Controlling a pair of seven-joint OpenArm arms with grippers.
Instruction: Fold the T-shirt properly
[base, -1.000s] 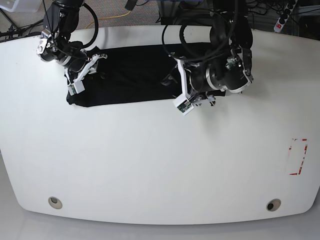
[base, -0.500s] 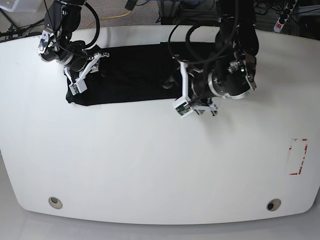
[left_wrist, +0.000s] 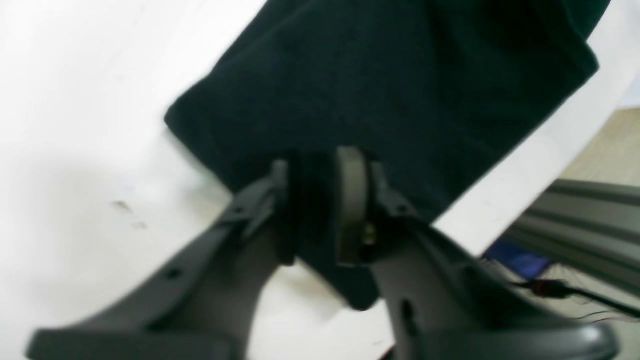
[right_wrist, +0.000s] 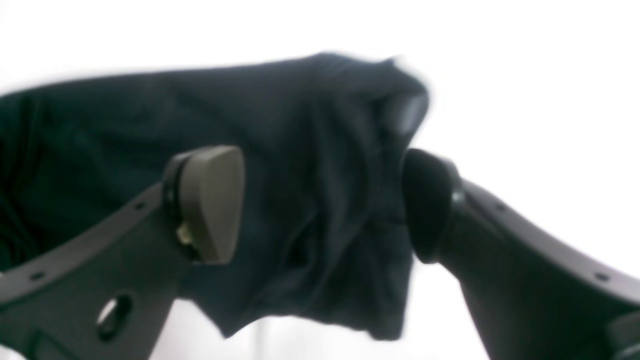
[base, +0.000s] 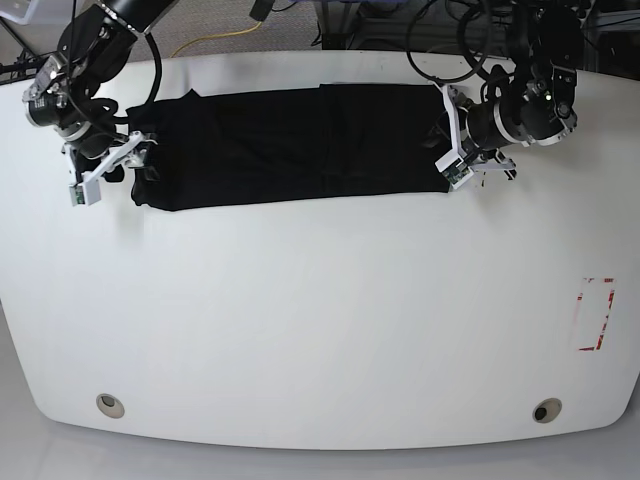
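T-shirt (base: 290, 145) lay flat; left gripper (left_wrist: 320, 210) was slightly open over its edge, right gripper (right_wrist: 320, 205) fingers spread around its end.

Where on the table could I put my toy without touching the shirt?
The wide white table in front of the black T-shirt is bare, apart from red marks near its right edge. It's crowded along the back, where the shirt and both grippers sit.
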